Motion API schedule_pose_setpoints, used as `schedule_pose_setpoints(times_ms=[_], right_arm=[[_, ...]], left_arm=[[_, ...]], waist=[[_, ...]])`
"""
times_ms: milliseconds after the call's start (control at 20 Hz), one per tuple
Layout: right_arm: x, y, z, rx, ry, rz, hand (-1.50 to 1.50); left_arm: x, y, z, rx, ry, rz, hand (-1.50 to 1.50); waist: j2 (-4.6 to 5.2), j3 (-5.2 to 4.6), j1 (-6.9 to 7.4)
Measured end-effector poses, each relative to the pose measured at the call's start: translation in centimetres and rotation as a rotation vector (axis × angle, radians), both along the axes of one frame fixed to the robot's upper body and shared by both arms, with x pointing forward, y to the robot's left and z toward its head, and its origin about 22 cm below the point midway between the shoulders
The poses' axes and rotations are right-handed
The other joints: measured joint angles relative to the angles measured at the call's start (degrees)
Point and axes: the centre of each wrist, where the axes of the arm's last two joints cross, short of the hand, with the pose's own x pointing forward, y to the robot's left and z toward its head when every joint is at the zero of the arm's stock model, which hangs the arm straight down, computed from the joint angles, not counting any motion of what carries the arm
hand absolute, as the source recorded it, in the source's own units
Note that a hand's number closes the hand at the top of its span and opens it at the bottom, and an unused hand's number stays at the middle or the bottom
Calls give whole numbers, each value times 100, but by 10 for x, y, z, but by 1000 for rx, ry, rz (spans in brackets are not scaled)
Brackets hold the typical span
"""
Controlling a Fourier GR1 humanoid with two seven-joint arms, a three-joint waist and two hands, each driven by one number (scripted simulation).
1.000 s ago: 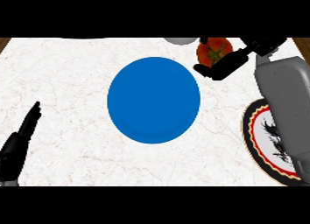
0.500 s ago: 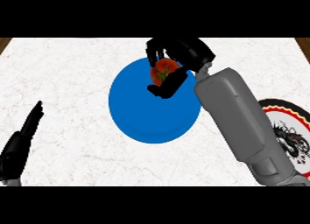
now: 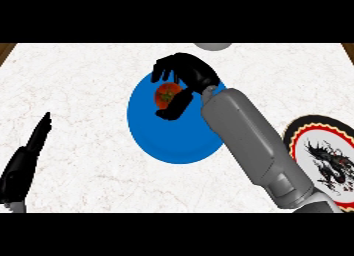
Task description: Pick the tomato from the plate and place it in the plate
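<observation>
A red tomato (image 3: 166, 93) sits over the upper part of the blue plate (image 3: 165, 140) in the head view. My right hand (image 3: 187, 77) is above that plate with its fingers and thumb curled round the tomato, which shows only in part between them. Whether the tomato touches the blue plate, I cannot tell. The right forearm crosses the blue plate's right side. A white plate with a black, red and gold rim and a dragon figure (image 3: 329, 162) lies at the right edge. My left hand (image 3: 23, 165) rests open at the lower left, fingers pointing up.
A grey rounded object (image 3: 212, 46) shows at the counter's far edge, just behind my right hand. Brown wooden strips run along the counter's left and right upper corners. White marble counter (image 3: 76, 80) spreads between the blue plate and my left hand.
My right hand has carried the tomato from the far right of the counter leftward to above the blue plate, then settled a little lower over it. The left hand has stayed still.
</observation>
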Motion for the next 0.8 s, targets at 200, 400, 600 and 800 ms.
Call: schedule_pose_setpoints(times_ms=[200,400,600,800], right_arm=[[-2,5,-20,18,23,-36,-150],[2,4,-18,140,22,-67,-150],[8,-5,-10,303,14,-143,-150],[20,-31,0,419,24,-255,-150]], left_arm=[[-1,4,-3,-1,2,-4,0],[-1,7,-1,-4,0,-5,0],[-3,11,-2,-3,1,7,0],[-4,9,-1,-3,2,15,0]], waist=[[2,-1,6],[6,1,-1],[-10,2,-74],[-16,3,-111]])
